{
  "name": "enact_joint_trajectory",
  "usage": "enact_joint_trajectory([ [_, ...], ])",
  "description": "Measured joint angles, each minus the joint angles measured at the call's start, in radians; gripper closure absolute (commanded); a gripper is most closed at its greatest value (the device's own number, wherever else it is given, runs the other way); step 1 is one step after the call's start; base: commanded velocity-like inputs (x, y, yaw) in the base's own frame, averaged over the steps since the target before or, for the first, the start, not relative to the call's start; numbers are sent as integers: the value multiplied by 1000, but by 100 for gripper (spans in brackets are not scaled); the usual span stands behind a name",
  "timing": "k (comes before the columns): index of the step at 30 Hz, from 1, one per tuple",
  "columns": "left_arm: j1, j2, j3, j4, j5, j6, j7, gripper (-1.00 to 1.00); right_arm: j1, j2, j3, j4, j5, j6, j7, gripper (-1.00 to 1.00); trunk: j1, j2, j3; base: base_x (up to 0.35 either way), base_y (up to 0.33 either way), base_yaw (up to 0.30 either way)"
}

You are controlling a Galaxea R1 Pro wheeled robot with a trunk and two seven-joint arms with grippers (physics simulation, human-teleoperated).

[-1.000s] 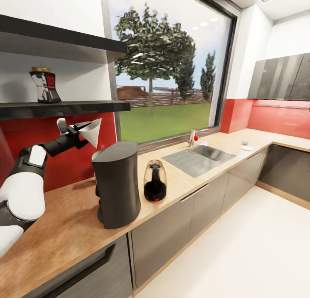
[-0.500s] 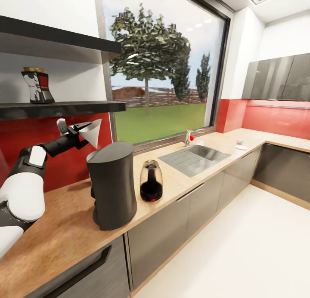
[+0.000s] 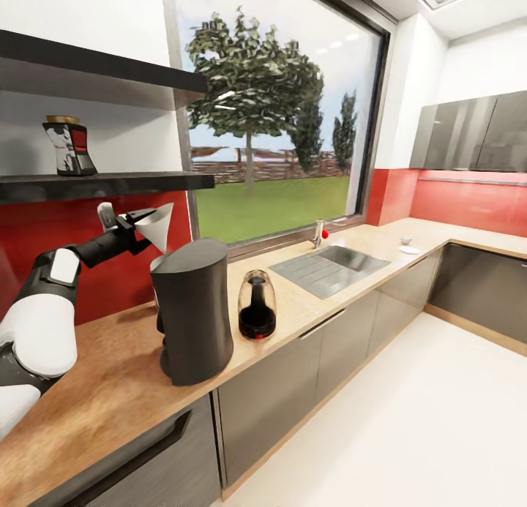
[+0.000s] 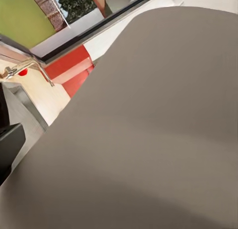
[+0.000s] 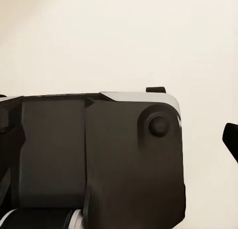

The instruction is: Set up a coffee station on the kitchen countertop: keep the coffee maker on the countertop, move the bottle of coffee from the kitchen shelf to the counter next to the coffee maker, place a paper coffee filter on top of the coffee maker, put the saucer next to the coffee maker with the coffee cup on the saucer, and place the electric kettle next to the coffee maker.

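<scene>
My left gripper [image 3: 135, 224] is shut on the white paper coffee filter [image 3: 157, 226], holding it just above the back left of the dark grey coffee maker [image 3: 194, 309]. Up close in the left wrist view, the filter [image 4: 148, 130] covers most of the picture. The glass electric kettle [image 3: 257, 304] stands on the countertop [image 3: 110, 390] right of the coffee maker. The bottle of coffee [image 3: 69, 146] is on the lower shelf. A saucer [image 3: 409, 249] and a small cup [image 3: 405, 240] sit far along the counter. One fingertip [image 5: 231, 139] of my right gripper shows at the frame's edge, over pale floor.
A sink [image 3: 329, 265] with a faucet [image 3: 318, 234] lies beyond the kettle under the big window. Two dark shelves [image 3: 102, 185] hang over the left counter. The counter turns a corner at the far right below grey wall cabinets [image 3: 476, 130]. Pale floor [image 3: 410, 419] spreads to the right.
The whole picture has shifted a little sideways, so the camera moved. My left gripper still holds the filter in the same pose over the coffee maker.
</scene>
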Motion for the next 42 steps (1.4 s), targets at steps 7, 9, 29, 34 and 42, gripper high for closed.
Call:
enact_joint_trajectory([
  [7,8,-1,-2,1,0,-1,-1,100,0,0,0,0,0,0,0,-100,0,0,0,0,0,0],
  [9,9,-1,-3,1,0,-1,-1,100,0,0,0,0,0,0,0,-100,0,0,0,0,0,0],
  [29,37,6,-3,-8,-2,-29,-5,100,-3,3,0,-14,0,-1,0,-100,0,0,0,0,0,0],
  [34,39,7,-2,-9,-3,-31,-7,100,-3,2,0,-12,0,-2,0,-100,0,0,0,0,0,0],
  [42,39,8,-3,-11,-13,-57,1,100,-2,2,0,-12,0,-2,0,-100,0,0,0,57,0,0],
])
